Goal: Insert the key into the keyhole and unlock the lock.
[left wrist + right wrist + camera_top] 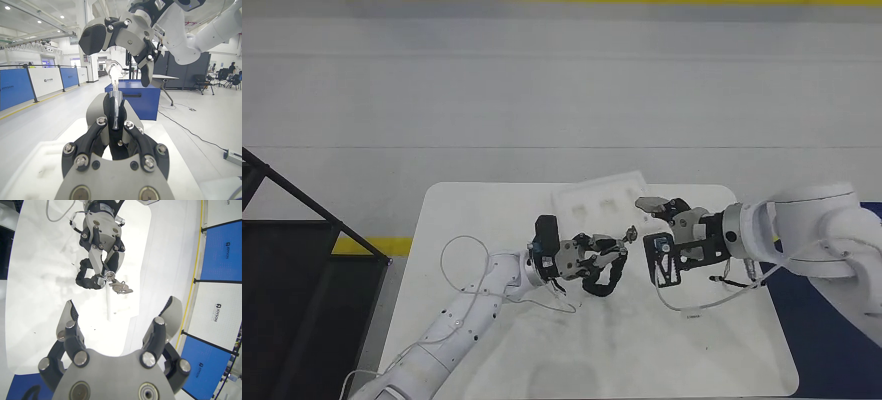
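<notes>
lock [116, 106] in left hand [610, 250] | key [113, 69] in lock | right hand [654, 237] near key, apart | all above table [542, 340]

The lock [116, 109] is a chrome cylinder with a black sleeved cable curling off it in 1 loop. The left gripper [115, 103] clamps it by the cylinder, keyhole end outward. The silver key [114, 69], carrying a small ring, has its blade in the keyhole and its head sticking out free.
</notes>
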`<action>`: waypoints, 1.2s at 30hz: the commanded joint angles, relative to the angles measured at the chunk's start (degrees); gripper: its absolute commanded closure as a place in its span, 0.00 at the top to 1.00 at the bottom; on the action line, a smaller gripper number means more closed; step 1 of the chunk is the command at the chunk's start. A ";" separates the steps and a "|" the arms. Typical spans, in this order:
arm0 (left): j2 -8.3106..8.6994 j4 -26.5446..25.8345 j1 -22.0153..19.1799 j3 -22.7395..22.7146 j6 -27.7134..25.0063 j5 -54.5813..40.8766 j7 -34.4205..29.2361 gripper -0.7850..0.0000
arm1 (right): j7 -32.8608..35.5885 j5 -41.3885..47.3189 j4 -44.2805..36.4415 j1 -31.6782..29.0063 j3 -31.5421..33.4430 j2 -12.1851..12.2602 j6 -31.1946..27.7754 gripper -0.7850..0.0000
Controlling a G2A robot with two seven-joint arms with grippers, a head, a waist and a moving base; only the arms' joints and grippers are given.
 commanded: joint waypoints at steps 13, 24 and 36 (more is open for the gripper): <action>0.06 0.33 -0.08 0.59 -3.32 -1.67 -2.14 0.00 | -4.89 -8.66 -3.38 2.12 -3.37 1.39 0.00 0.49; -0.03 0.20 -0.29 1.26 -3.88 -1.70 -2.41 0.00 | -8.08 -10.25 -4.03 3.68 -6.66 1.15 0.00 0.31; -0.04 0.07 -0.21 1.63 -3.76 -1.37 -2.31 0.00 | -10.78 -3.93 -0.40 4.29 -7.93 0.85 0.21 0.00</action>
